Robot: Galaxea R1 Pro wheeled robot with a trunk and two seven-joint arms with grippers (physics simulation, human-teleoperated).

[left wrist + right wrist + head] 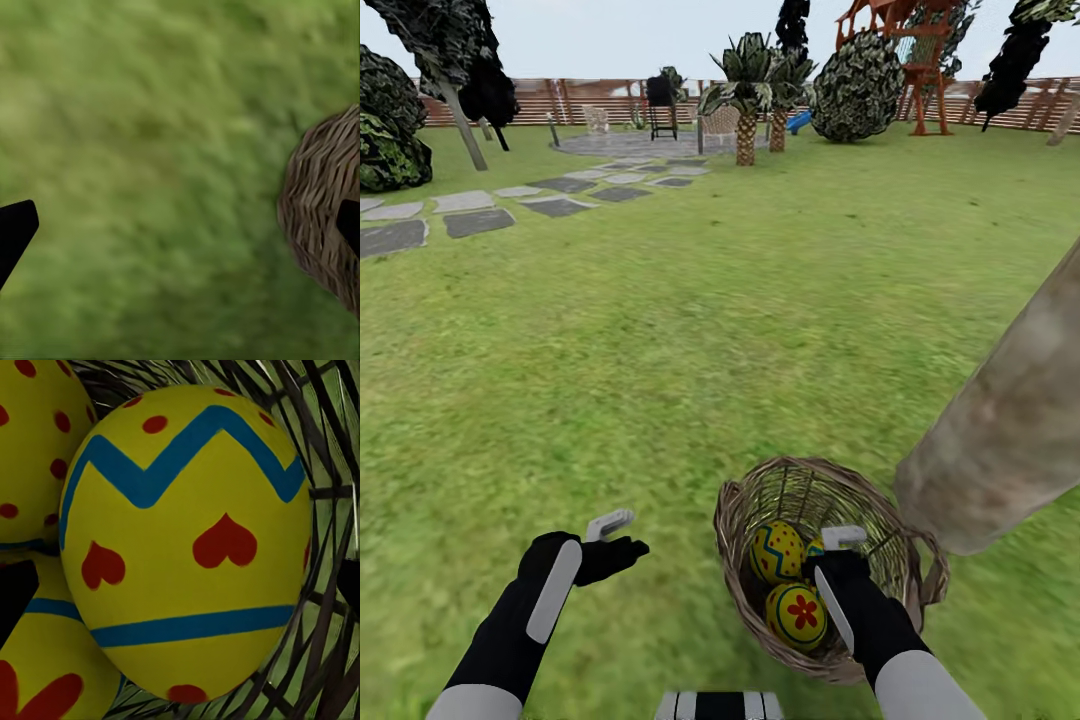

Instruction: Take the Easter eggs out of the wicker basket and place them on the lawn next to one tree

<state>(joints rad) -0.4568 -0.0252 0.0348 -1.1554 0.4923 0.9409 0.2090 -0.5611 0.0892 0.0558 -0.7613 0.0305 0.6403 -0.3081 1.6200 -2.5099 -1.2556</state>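
The right gripper [838, 550] is reaching down into the basket [760, 500], its fingers spread wide on either side of the egg with the hearts [187, 547] and not touching it, so it is gripping nothing. That egg is sitting against the basket's weave, with the dotted egg [777, 551] at about 9 o'clock from the gripper and the flower egg [797, 615] at about 7 o'clock (all three are lying together inside the basket). The basket is resting on the lawn [660, 350], tipped a little, with the thick pale tree trunk [1010, 420] just beside it at 2 o'clock. At 9 o'clock from the basket the left gripper [618, 535] is hanging above bare grass, fingers spread wide and empty. Far off at 11 o'clock the grey stepping stones [480, 215] are leading toward the fence [600, 100].
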